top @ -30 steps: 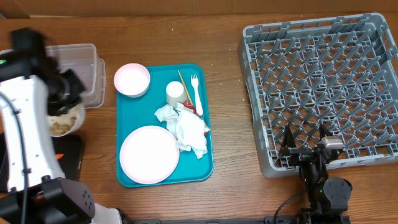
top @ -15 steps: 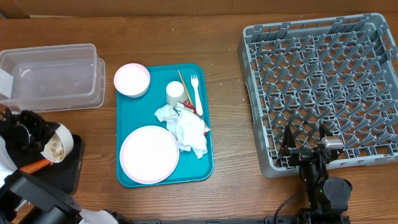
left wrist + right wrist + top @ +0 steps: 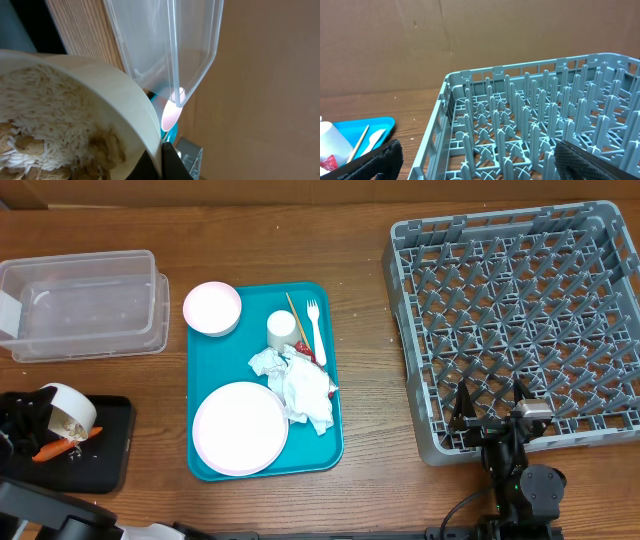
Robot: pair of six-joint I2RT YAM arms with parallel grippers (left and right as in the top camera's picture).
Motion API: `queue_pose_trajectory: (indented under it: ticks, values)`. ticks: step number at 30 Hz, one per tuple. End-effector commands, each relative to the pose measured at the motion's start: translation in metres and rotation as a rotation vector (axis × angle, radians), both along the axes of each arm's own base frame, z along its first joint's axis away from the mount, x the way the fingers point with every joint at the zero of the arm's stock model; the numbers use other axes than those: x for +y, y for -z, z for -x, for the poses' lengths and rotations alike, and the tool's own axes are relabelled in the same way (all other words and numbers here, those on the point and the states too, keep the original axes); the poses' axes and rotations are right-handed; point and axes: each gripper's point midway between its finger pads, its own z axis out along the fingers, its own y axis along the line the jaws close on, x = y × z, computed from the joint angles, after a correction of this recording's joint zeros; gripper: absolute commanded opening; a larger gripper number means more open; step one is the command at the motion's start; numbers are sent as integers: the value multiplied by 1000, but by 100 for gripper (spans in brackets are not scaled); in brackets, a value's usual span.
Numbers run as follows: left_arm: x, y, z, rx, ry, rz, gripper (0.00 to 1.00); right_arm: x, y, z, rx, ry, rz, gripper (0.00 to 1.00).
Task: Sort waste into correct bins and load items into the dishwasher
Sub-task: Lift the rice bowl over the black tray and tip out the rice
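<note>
Overhead: at the far left, the left gripper [image 3: 42,420] is clamped on the rim of a pale bowl [image 3: 70,410], which is tilted over the black tray [image 3: 110,455]. An orange carrot [image 3: 50,450] lies on that tray. The clear tub [image 3: 85,305] sits behind it. The right gripper [image 3: 490,408] sits at the near edge of the grey dish rack [image 3: 520,310], jaws spread wide and empty.

Left wrist: the bowl holds rice [image 3: 45,100] and beige scraps, with the tub beyond.

Right wrist: dark fingers [image 3: 375,162] stand far apart, with nothing between them and the rack ahead.
</note>
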Motion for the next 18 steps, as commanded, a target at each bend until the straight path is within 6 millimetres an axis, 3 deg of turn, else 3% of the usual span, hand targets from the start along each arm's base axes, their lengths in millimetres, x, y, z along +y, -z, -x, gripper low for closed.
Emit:
queue_pose_trajectory:
  ticks: [1,4,9,14,18]
  values:
    - [9,-11,6,-62,-44,18,4,0,1,0,-6,4,4,100]
    - [22,-4,16,-56,-89,33,4,0,1,0,-6,4,4,100]
    - [27,15,12,-81,-82,107,4,0,1,0,-6,4,4,100]
    - [24,10,-1,-272,-41,211,4,0,1,0,-6,4,4,100]
    - [23,9,-1,-283,-33,203,4,0,1,0,-6,4,4,100]
